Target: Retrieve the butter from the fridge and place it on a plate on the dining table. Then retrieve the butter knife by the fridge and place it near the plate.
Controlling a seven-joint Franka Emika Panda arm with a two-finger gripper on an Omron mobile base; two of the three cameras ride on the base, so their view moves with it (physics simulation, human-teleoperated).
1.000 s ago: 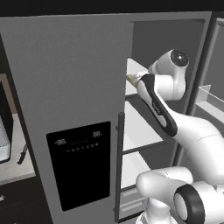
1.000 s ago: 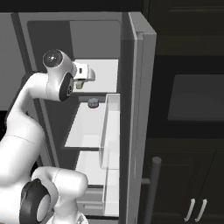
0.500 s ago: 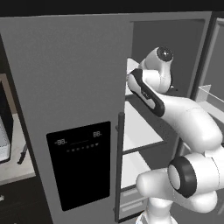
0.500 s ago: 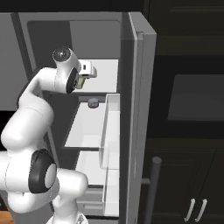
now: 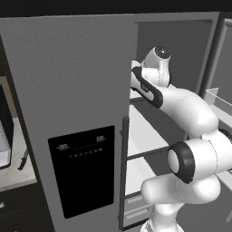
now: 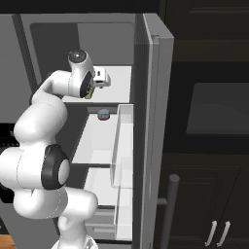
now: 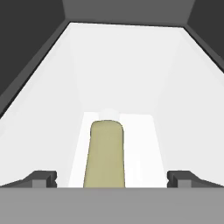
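- Inside the fridge (image 6: 155,97), with the right-hand door swung out at 3 o'clock of the arm in the right base view.
- Reaching onto the upper white shelf (image 6: 119,85), at roughly 1 o'clock from the arm's shoulder in that view.
- Gripper (image 7: 112,177) released, jaws spread wide, fingertips (image 7: 41,178) showing at 8 and 4 o'clock of the hand view.
- Butter (image 7: 106,153) lying lengthwise on the white shelf floor (image 7: 131,78), pale yellow, rounded far end pointing toward 12 o'clock.
- Sitting between the two fingertips, apart from both, nothing clasped.
- Cannot tell from the base views whether the tips reach past the stick.
- Small dark round object (image 6: 103,114) on the next shelf down, at 5 o'clock of the gripper in the right base view.
- Clear door bin (image 6: 124,146) hanging on the open door, at 5 o'clock again, lower still.
- Black dispenser panel (image 5: 84,170) on the closed left door, at 8 o'clock of the arm in the left base view.
- Slim dark shape, possibly the butter knife (image 5: 22,160), on the pale counter (image 5: 13,174) at 9 o'clock of that panel.
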